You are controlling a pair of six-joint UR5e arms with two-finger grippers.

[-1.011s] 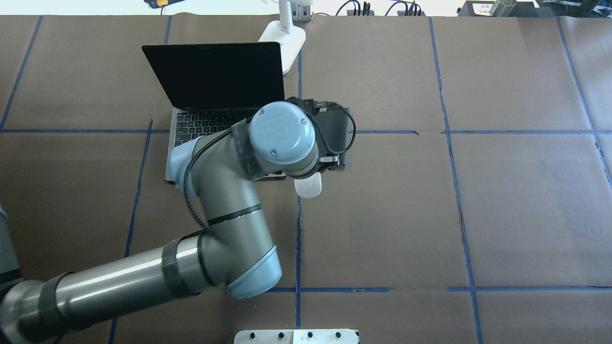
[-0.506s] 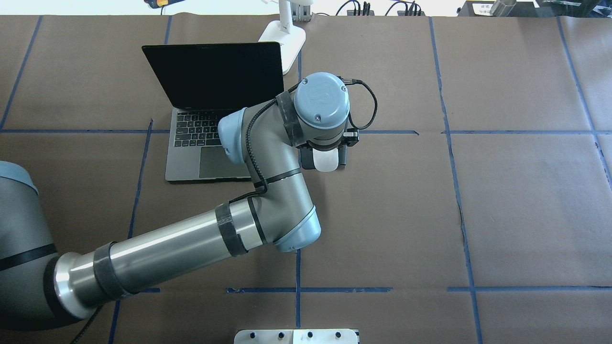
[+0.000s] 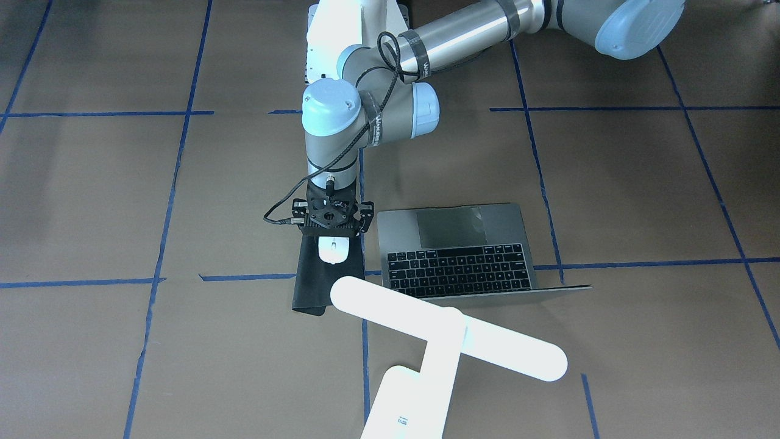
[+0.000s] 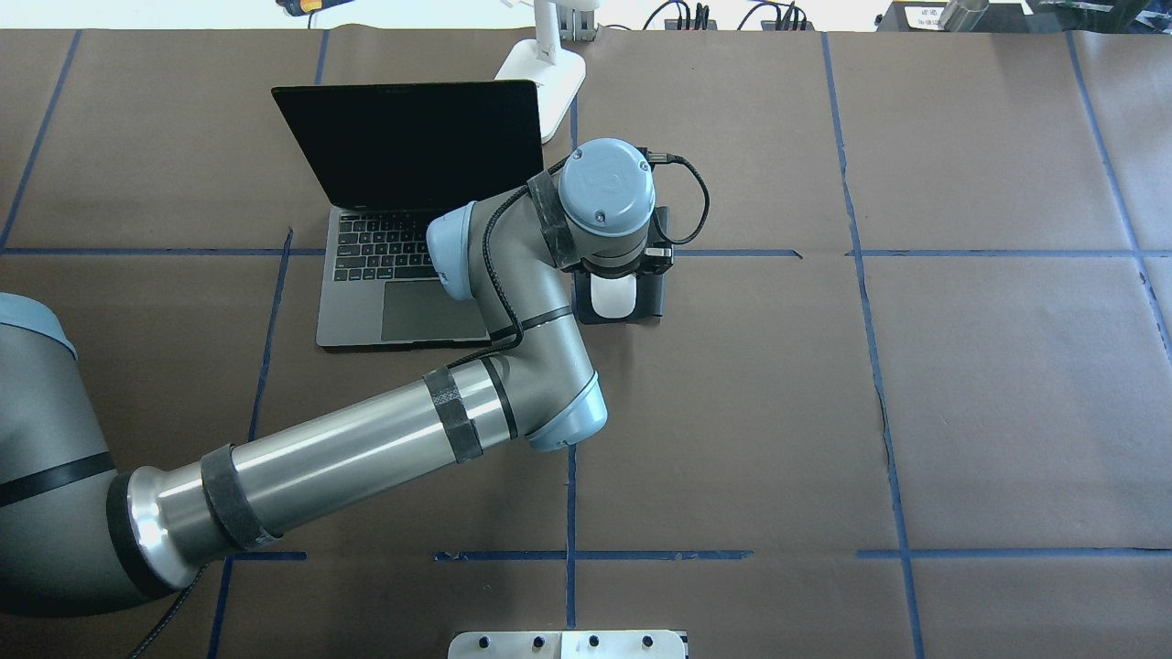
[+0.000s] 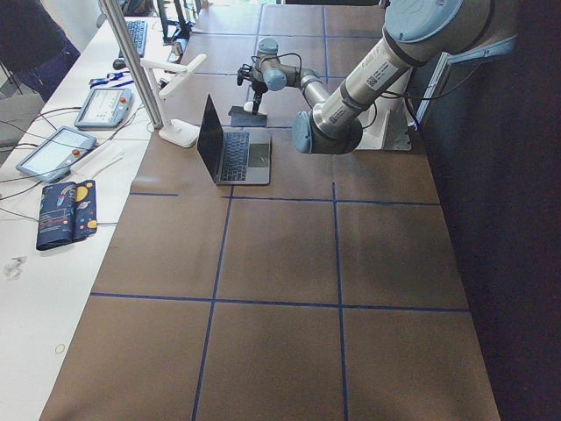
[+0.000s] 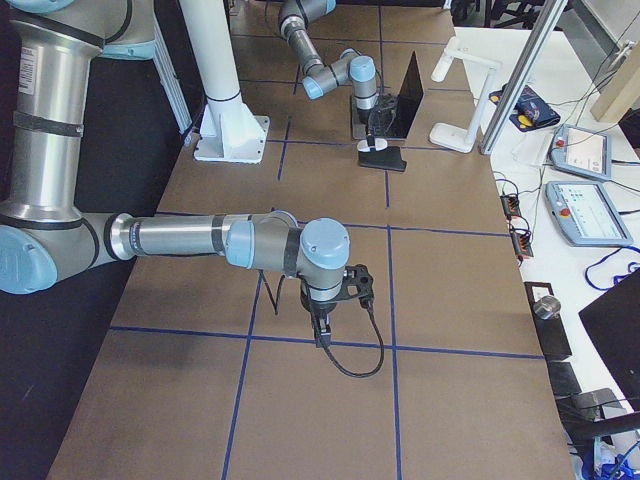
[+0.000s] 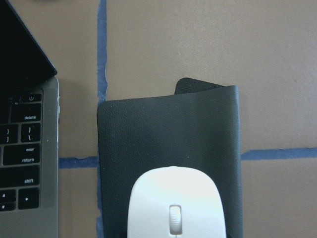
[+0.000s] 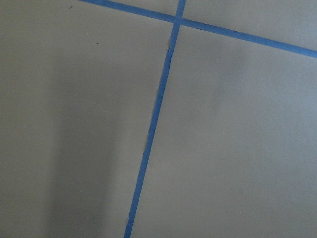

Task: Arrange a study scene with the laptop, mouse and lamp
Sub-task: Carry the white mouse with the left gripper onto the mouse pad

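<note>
The dark-grey laptop stands open on the table, its screen black; it also shows in the front-facing view. A black mat lies just right of it. My left gripper points straight down, shut on the white mouse, and holds it over the mat's near end; I cannot tell whether it touches the mat. The white T-shaped lamp stands behind the laptop. My right gripper hangs over bare table far to the right; I cannot tell whether it is open.
The lamp's base sits close to the laptop's screen corner. A white pedestal with bolt holes is at the table's near edge. Blue tape lines cross the brown table cover. Tablets lie on a side table.
My left arm has carried the mouse away from the robot's side, from the bare table in front of the mat to over the mat. Laptop and lamp have not moved.
</note>
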